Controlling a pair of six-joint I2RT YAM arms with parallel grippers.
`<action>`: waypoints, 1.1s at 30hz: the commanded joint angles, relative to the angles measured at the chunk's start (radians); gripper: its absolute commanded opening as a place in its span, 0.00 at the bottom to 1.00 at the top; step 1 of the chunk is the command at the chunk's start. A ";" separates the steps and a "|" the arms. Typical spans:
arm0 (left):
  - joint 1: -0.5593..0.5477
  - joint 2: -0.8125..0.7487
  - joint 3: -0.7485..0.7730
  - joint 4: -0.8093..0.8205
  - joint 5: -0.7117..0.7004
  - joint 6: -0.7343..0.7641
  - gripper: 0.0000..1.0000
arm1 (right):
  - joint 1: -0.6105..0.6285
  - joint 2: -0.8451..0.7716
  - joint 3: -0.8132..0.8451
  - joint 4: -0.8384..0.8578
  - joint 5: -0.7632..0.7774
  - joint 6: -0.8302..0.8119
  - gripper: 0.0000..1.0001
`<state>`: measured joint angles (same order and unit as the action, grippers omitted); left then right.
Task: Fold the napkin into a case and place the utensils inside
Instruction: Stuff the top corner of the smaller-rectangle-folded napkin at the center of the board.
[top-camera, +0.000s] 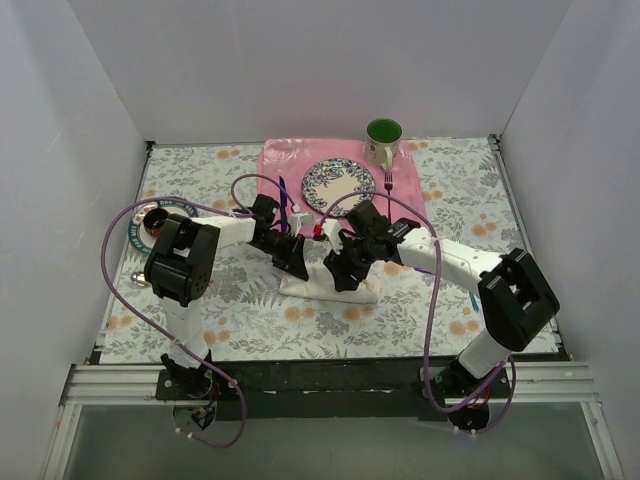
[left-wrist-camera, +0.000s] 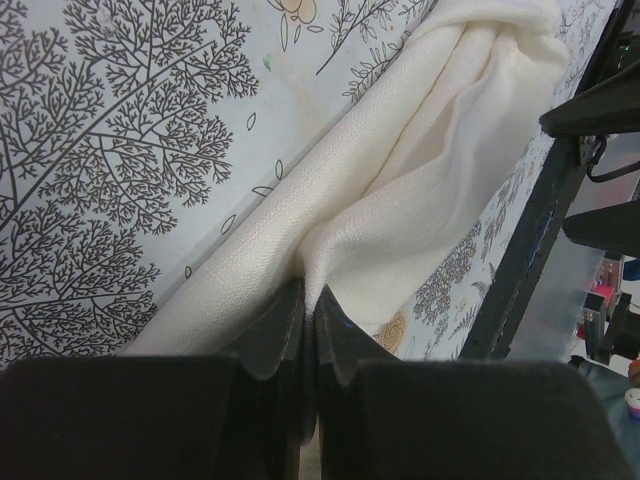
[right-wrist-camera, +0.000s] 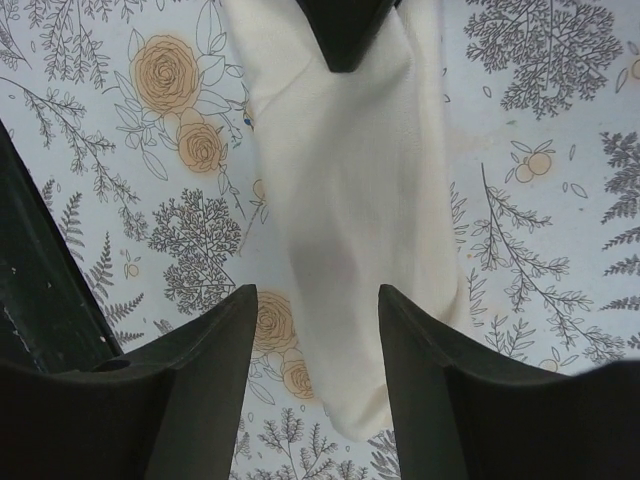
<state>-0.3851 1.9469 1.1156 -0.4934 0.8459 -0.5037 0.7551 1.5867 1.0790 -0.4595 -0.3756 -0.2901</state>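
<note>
The cream-white napkin (top-camera: 322, 287), gathered into a long, narrow, creased bundle, lay on the middle of the table, nearer the arms than the place setting. The left gripper (top-camera: 293, 262) pinched one end of it, its dark fingers (left-wrist-camera: 275, 335) pressed together on a fold of cloth in the left wrist view. The right gripper (top-camera: 345, 275) stood over the other end with its jaws apart, one finger (right-wrist-camera: 215, 350) on either side of the cloth and gripping nothing. The tip of the left gripper showed at the far end of the bundle in the right wrist view. Under the napkin spread a pale tablecloth (top-camera: 230, 300) printed with grey ferns and orange blossoms. Beyond the napkin, a pink placemat (top-camera: 285, 160) carried a blue-patterned dinner plate (top-camera: 338, 185), with a dark purple knife (top-camera: 283, 190) to its left and a dark purple fork (top-camera: 388, 180) to its right. A mug (top-camera: 383, 140) with a green inside stood just behind the plate. Plain white walls (top-camera: 300, 60) closed in the table on three sides. A dark rail (top-camera: 330, 375) ran along its near edge, where both arms were bolted. Purple cables (top-camera: 108, 260) looped from the arms.
</note>
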 joint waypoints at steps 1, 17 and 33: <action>-0.011 0.050 -0.040 -0.022 -0.156 0.031 0.00 | 0.007 0.045 0.004 0.012 -0.016 0.066 0.53; -0.011 0.040 -0.068 -0.011 -0.177 0.042 0.00 | 0.006 0.067 -0.119 0.128 0.440 0.088 0.28; 0.110 -0.196 -0.020 0.003 0.005 -0.025 0.36 | 0.007 0.111 -0.188 0.186 0.488 0.055 0.25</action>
<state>-0.3454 1.8942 1.0805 -0.4847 0.8719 -0.5301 0.7738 1.6554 0.9386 -0.2440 0.0292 -0.2134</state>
